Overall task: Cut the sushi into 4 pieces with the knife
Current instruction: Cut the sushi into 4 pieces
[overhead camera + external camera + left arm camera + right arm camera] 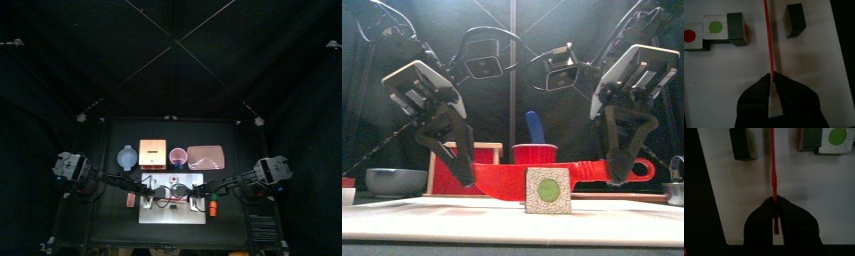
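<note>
Red knife (502,178) is held level, edge-on, over the white cutting board (174,215). Left gripper (466,178) has its jaws pinched on the blade end. Right gripper (616,172) has its jaws pinched on the handle end. Sushi lies on the board in separate blocks: single block (795,20) on one side of the blade, remaining blocks (734,27) on the other. Red cup (536,153) stands behind the board.

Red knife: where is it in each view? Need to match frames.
Top: knife lies across the board, low centre.
Front: level red bar behind the green-dot sushi piece, spanning left gripper to right gripper.
Left wrist: thin red line, edge-on, running out of the shut jaws.
Right wrist: the same, a thin red line from the shut jaws.
Landmark: the board lies under it in all four.
</note>
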Motion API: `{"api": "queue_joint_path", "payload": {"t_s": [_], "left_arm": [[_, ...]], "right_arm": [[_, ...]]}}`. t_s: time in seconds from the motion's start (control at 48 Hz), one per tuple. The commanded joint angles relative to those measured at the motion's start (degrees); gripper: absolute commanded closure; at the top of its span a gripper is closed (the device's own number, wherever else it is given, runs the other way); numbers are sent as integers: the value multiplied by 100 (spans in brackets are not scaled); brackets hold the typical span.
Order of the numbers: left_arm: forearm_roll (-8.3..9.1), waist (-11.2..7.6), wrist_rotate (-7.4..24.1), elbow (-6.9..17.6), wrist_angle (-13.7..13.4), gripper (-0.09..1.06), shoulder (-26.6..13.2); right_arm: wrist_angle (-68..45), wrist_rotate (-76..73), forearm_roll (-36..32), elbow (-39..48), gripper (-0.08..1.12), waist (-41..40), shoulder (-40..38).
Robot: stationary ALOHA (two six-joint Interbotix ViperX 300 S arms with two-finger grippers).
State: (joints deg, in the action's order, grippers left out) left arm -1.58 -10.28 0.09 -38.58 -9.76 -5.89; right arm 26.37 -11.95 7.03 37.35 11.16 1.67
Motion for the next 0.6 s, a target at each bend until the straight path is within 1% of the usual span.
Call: {"api": "queue_joint_path", "payload": {"t_s": [0.021,0.229,0.354,0.5,0.604], "left_arm": [[-9,18,0,132,0,37,132],[-9,26,9,149,44,30,316],[9,35,9,123,88,26,562],[18,79,9,9,88,23,817],[18,123,18,-97,141,22,1134]], "right_arm": [[0,9,0,-97,73,26,-211],[0,9,0,-88,73,26,-220],[0,9,-26,-97,73,0,-246],[79,0,-70,-79,73,-9,-431],[272,9,-70,-44,73,-26,-721]]}}
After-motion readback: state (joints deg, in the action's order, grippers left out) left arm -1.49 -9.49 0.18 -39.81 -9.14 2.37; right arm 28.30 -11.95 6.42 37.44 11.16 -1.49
